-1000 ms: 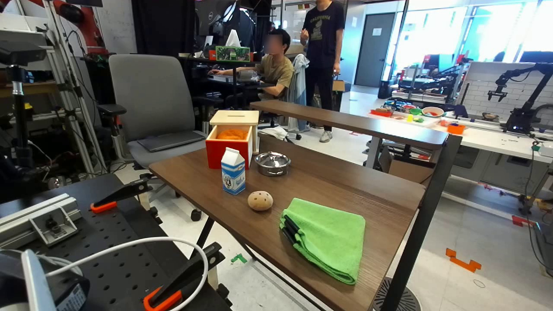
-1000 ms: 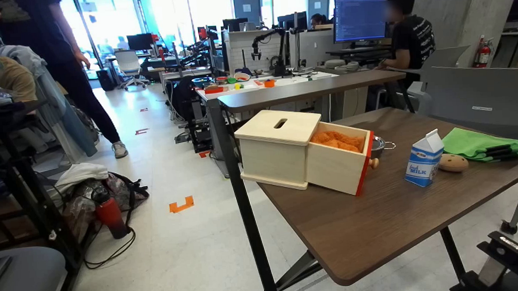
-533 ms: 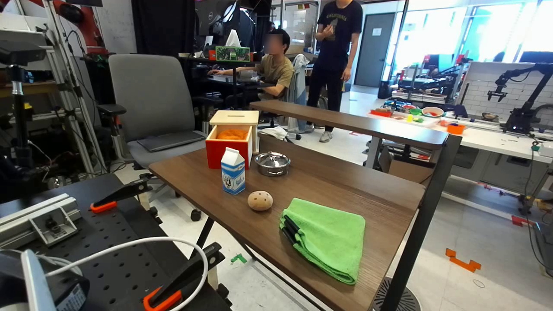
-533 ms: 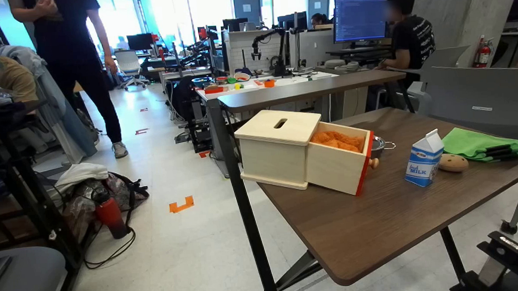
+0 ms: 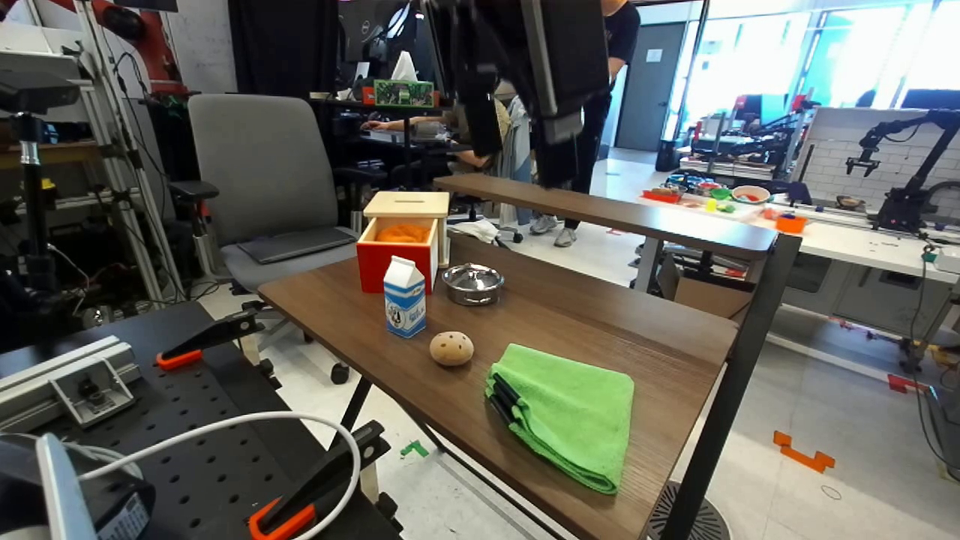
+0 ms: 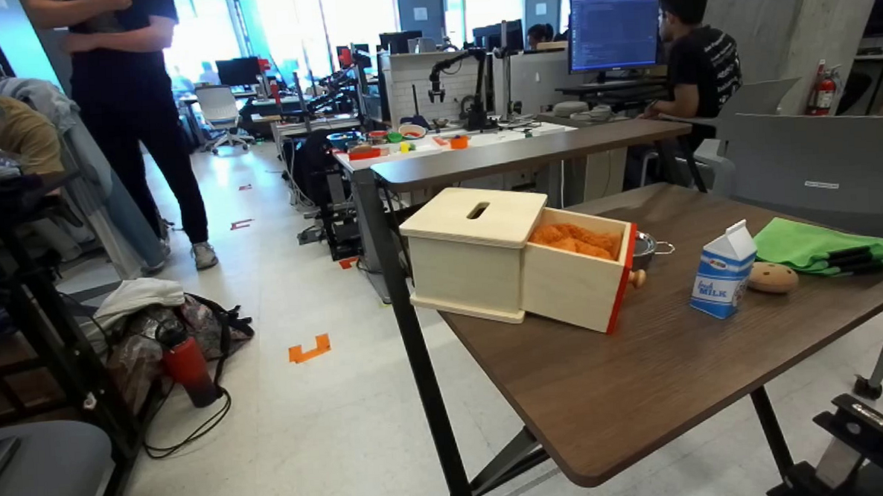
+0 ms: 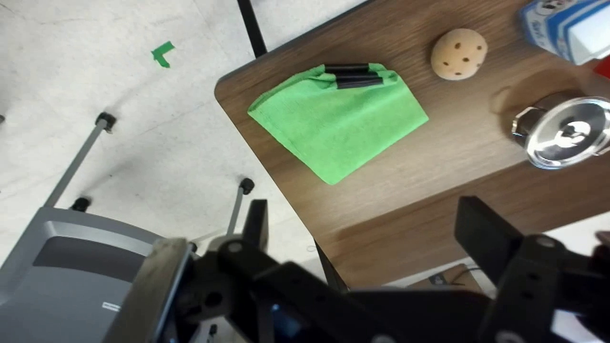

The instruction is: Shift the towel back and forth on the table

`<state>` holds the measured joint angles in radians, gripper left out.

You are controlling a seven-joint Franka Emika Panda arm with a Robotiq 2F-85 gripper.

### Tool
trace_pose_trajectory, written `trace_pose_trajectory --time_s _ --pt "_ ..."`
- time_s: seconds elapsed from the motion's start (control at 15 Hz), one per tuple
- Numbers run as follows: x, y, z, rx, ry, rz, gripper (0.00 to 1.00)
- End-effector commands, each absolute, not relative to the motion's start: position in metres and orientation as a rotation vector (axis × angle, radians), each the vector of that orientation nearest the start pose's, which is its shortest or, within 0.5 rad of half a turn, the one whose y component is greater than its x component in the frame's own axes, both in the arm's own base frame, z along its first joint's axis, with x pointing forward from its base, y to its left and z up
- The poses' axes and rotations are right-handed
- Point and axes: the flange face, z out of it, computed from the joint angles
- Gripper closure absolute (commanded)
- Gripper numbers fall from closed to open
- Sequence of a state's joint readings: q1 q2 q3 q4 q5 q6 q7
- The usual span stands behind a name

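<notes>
Gripper (image 7: 369, 228) hanging wide and unladen, folded green towel (image 7: 333, 124) lying ahead of it.

At the bottom of the wrist view the jaws are standing far apart, holding nothing; beyond, in the upper middle, the soft, fuzzy towel is resting on the brown wood-grain table (image 7: 457, 147), black bands (image 7: 360, 83) crossing its bunched edge. The step seems to be reaching for it — best done by centring over a raised fold, descending squarely and pinching without scraping the wood. Short strokes toward the lower right should suit, as the towel's left corner is sitting close to the table's edge. Toward the upper right, a rounded, spotted toy potato (image 7: 459, 54), a boxy milk carton (image 7: 567, 21) and a shiny, lidded pot (image 7: 569, 133) are standing — easily bumped by a long sweep.
</notes>
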<state>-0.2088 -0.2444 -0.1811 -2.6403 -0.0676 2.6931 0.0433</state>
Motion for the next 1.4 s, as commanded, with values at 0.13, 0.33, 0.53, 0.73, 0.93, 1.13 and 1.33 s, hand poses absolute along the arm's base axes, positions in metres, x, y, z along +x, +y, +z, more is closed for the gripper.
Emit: trace_pose_trajectory --time_s 0.13,0.33,0.53,0.73,0.93,1.13,1.33 --pt "0.462 -0.176 0.285 -3.246 0.811 -0.310 0.00" --pt "0.487 -0.177 0.257 -3.300 0.917 -0.261 0.00" --pt "0.503 -0.178 0.229 -3.304 0.997 -0.192 0.00" --pt "0.517 -0.174 0.209 -3.150 1.065 -0.128 0.00" --pt "0.535 -0.172 0.201 -3.026 1.159 -0.066 0.00" --pt "0.530 -0.173 0.201 -3.020 1.188 -0.057 0.00" --pt "0.539 -0.176 0.202 -3.000 1.218 -0.036 0.00"
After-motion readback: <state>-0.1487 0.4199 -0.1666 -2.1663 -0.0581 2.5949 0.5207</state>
